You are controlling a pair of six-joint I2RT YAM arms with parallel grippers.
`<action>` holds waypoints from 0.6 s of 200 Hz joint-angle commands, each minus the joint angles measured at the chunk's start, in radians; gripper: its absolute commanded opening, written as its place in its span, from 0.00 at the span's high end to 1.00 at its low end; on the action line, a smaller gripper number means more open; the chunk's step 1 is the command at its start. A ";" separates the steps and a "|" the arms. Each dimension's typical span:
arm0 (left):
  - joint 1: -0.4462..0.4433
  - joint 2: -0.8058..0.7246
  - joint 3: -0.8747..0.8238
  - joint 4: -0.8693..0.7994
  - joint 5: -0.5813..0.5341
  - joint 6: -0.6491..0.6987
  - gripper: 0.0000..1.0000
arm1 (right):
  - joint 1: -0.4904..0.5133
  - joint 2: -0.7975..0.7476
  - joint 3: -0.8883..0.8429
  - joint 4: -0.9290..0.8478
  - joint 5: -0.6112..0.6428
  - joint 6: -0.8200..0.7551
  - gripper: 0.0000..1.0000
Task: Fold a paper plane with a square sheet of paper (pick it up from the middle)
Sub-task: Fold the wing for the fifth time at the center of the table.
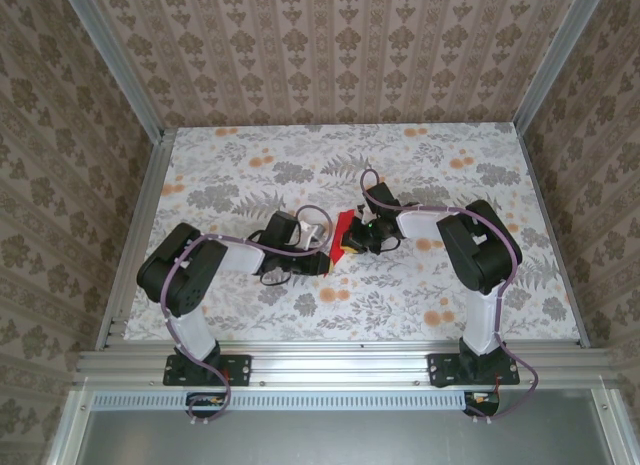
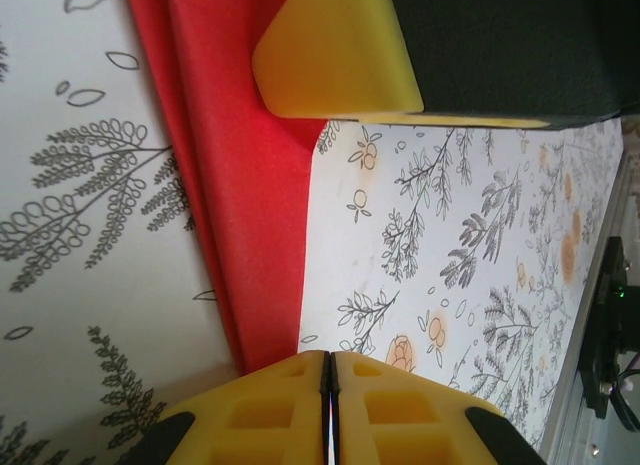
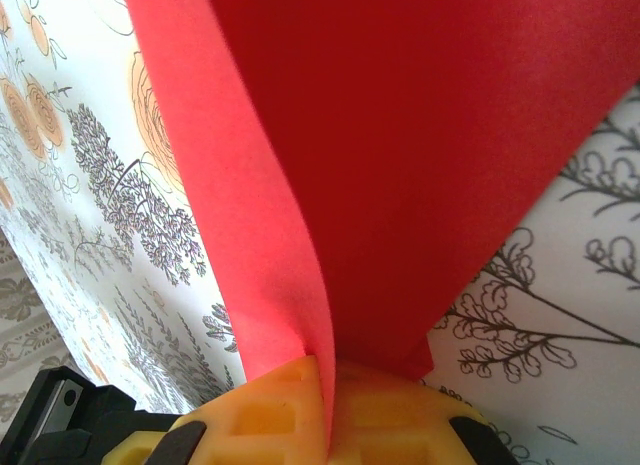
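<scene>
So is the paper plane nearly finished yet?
Not yet. Done: the red paper already has a fold, with its layers lying together. In hand: the right gripper pinches it, and the left gripper is slightly open by its corner. Left: it isn't a pointed dart, so it probably needs more folds.

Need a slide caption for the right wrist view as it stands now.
Close-up: the right jaws shut on a fold of the red paper, its layers spreading out over the floral table.
</scene>
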 commanded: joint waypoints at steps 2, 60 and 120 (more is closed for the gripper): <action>-0.034 -0.005 -0.003 -0.119 0.012 0.040 0.89 | 0.001 0.135 -0.075 -0.181 0.201 0.021 0.95; -0.063 -0.003 -0.011 -0.185 -0.017 0.070 0.89 | 0.001 0.137 -0.072 -0.180 0.201 0.024 0.95; -0.079 -0.035 -0.025 -0.261 -0.014 0.103 0.89 | 0.001 0.138 -0.074 -0.183 0.204 0.028 0.95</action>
